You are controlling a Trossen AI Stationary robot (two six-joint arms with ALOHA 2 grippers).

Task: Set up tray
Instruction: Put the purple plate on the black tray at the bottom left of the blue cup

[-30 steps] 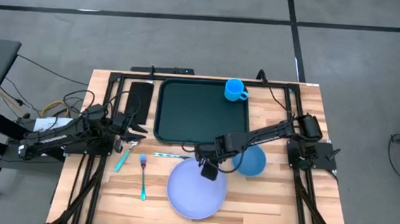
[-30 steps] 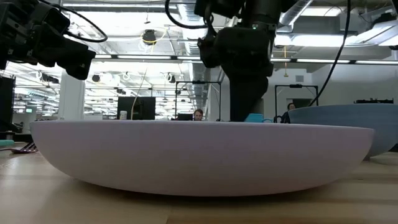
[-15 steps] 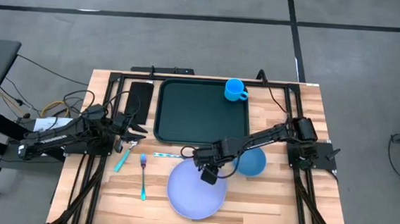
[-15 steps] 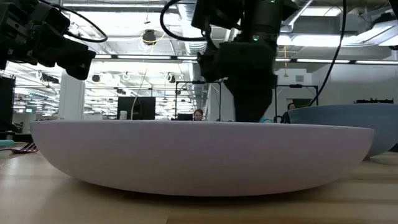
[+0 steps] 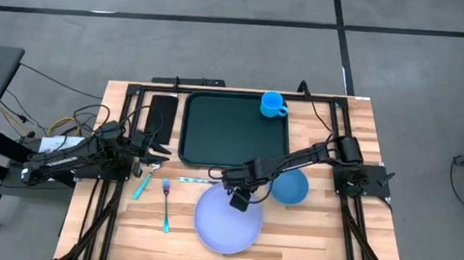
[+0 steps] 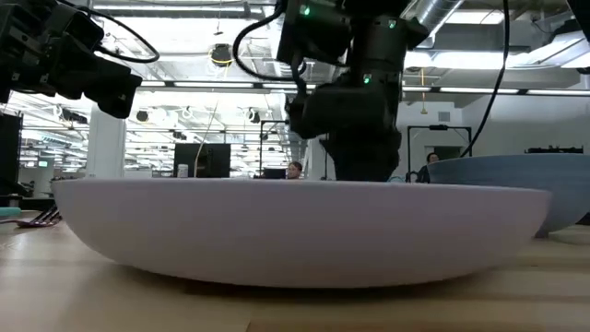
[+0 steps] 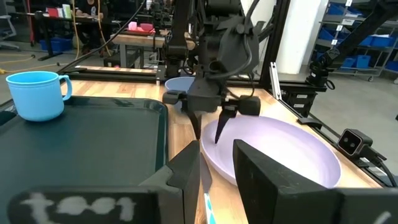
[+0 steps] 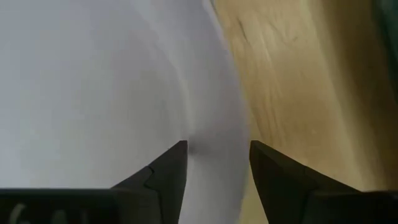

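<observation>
The dark green tray (image 5: 234, 130) lies at the table's far middle, with a blue cup (image 5: 272, 104) standing in its far right corner. A lavender plate (image 5: 227, 220) rests on the wood near the tray's near edge. My right gripper (image 5: 232, 189) is open over the plate's far rim; in the left wrist view one finger (image 7: 194, 124) stands outside the rim and the other (image 7: 221, 130) inside. In the low view the plate (image 6: 295, 231) hides its fingertips. My left gripper (image 7: 217, 180) is open and empty, left of the tray (image 7: 81, 143). My right gripper comes at the plate's far rim (image 8: 230, 146) from above, slanting down. Its open fingers stand one on each side of that rim. I cannot tell whether they touch it. The plate lies flat on the table.
A blue bowl (image 5: 291, 187) sits right of the plate, close to my right arm. A fork (image 5: 165, 206), a teal utensil (image 5: 140, 185) and another thin utensil (image 5: 192, 180) lie left of the plate. A small black rectangle (image 5: 161, 113) lies left of the tray.
My right gripper has gone down and a little toward the table's left edge, coming to the plate's far rim.
</observation>
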